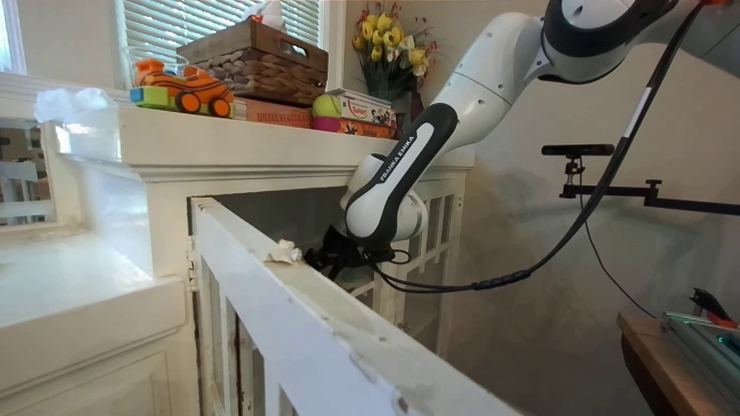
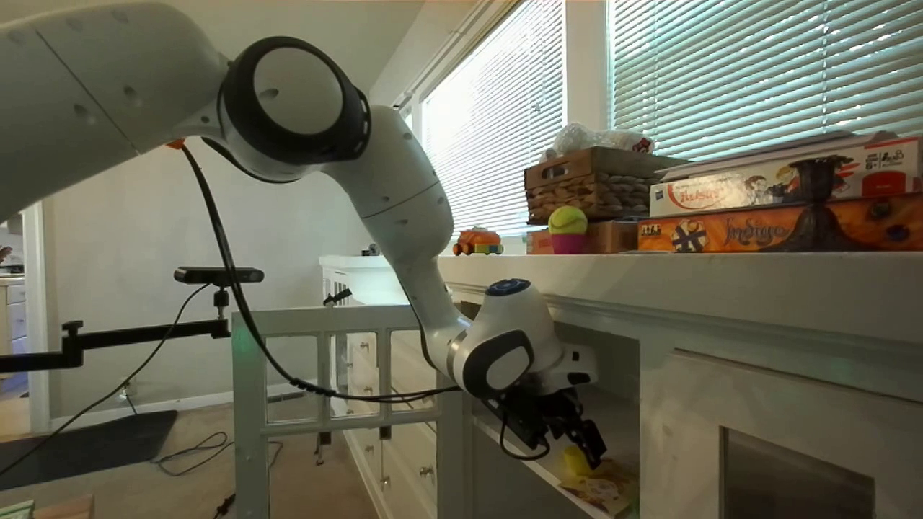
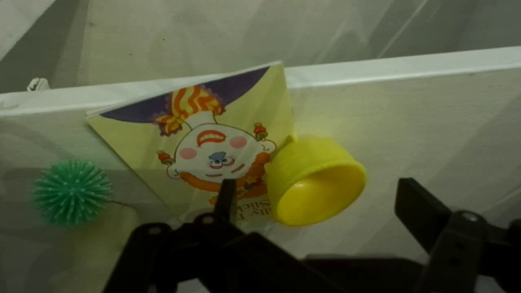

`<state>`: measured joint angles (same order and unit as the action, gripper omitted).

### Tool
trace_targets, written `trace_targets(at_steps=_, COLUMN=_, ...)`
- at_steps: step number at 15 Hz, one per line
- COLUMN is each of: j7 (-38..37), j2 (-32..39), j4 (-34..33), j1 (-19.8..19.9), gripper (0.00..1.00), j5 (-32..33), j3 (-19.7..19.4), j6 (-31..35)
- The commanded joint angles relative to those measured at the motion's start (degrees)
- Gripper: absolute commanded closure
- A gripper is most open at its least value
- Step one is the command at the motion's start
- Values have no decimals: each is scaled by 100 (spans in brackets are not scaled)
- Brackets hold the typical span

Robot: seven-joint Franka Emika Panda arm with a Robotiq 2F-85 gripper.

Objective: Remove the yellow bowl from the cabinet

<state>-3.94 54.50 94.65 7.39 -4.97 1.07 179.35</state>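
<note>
1. The yellow bowl (image 3: 315, 181) is inside the cabinet (image 1: 248, 147), on its shelf (image 3: 419, 122); whether it stands upright or tipped I cannot tell.
2. The gripper (image 3: 316, 191) reaches into the cabinet, jaws apart; in the wrist view the bowl shows in the gap between the fingers (image 3: 226, 199), neither seen touching it.
3. In an exterior view the bowl (image 2: 575, 460) is just a yellow patch inside the cabinet; the wrist view alone shows its mouth.
4. Also inside the cabinet are a booklet (image 3: 211, 142) with a clownish face, its edge overlapped by the bowl, and, clear only in the wrist view, a green spiky ball (image 3: 72, 191).
5. A glass-paned door (image 1: 289, 294) stands swung out from the cabinet's front in both exterior views; in an exterior view it hides part of the gripper, and a crumpled scrap (image 1: 283, 252) lies on its top edge.
6. A black cable (image 1: 500, 281) loops from the arm (image 1: 485, 86) before the cabinet.
7. On the cabinet's top: an orange toy car (image 1: 185, 92), a woven basket (image 1: 272, 69), a yellow-green ball (image 1: 327, 106) and, in an exterior view, yellow flowers (image 1: 393, 43).
8. Boxes on the cabinet read "UNSOLVED CASE" and "Twister"; script on an orange box (image 2: 764, 227) is unclear. The arm reads "FRANKA EMIKA"; the booklet's inverted print shows "Stick".
</note>
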Motion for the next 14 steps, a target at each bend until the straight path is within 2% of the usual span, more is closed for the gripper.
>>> trace_targets(at_steps=1, j7=43, j2=195, j4=-321, j1=-100, gripper=0, j5=32, j3=-105, j6=-145)
trace_targets(at_steps=14, j7=13, j2=320, j4=-509, j1=-167, gripper=0, j5=27, j3=-241, j6=-205)
